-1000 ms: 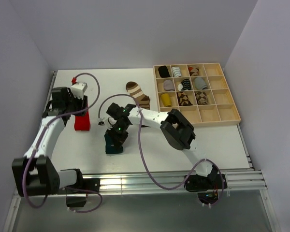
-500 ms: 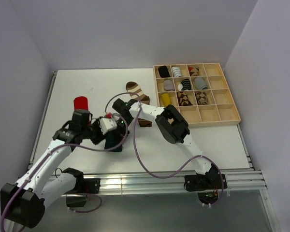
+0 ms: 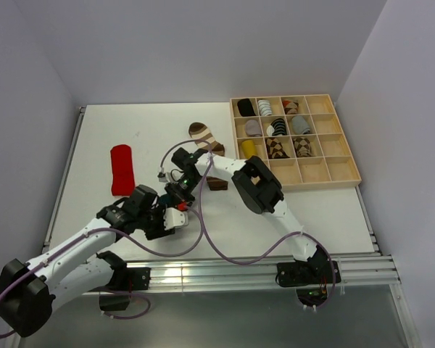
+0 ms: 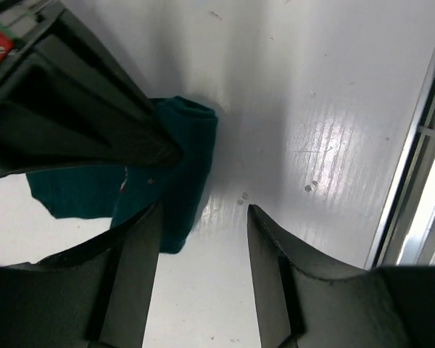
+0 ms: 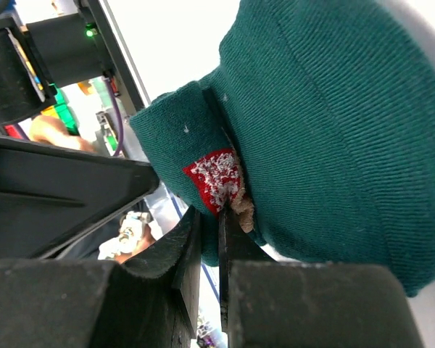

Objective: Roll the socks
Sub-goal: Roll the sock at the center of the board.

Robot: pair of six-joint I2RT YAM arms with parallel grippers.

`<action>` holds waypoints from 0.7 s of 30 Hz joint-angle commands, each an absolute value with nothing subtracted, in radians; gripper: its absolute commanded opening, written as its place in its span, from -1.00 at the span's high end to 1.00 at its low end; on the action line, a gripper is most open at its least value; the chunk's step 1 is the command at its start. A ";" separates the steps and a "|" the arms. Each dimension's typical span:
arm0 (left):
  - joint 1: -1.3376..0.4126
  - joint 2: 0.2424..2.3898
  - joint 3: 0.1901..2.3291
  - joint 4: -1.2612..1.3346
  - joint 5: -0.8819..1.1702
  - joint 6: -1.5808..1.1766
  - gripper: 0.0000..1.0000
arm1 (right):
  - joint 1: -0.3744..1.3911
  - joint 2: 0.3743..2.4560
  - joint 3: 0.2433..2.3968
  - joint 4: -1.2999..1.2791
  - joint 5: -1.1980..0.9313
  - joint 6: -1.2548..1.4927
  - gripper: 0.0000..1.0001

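The dark teal sock (image 5: 326,123), with its red-and-white figure (image 5: 217,174), fills the right wrist view. My right gripper (image 5: 209,217) is shut on a fold of it beside the figure. In the left wrist view the teal sock (image 4: 177,167) lies folded on the table, under the black right gripper. My left gripper (image 4: 203,210) is open, its left finger (image 4: 134,268) next to the sock's edge. From above, both grippers (image 3: 180,194) (image 3: 172,216) meet over the sock and hide it. The red sock (image 3: 121,169) lies flat at the left. The striped sock (image 3: 206,141) lies behind.
A wooden compartment tray (image 3: 297,185) with several rolled sock bundles stands at the back right. The table's metal front rail (image 4: 420,159) runs close to the left gripper. Walls close in on the left and right.
My left arm has swung from the red sock at the left down to the teal sock near the front. The red sock lies free. The right gripper stays on the teal sock.
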State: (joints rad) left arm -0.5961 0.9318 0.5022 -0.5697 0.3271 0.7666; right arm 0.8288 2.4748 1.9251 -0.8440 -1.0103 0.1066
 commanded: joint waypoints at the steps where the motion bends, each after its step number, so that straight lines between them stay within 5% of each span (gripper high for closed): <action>1: -0.641 0.928 0.463 -0.471 0.267 0.773 -0.10 | 0.815 2.533 1.930 -0.773 -0.928 0.092 0.72; 21: -0.753 0.988 0.287 -0.065 0.005 0.796 -0.11 | 0.790 2.540 1.921 -0.765 -0.982 0.086 0.69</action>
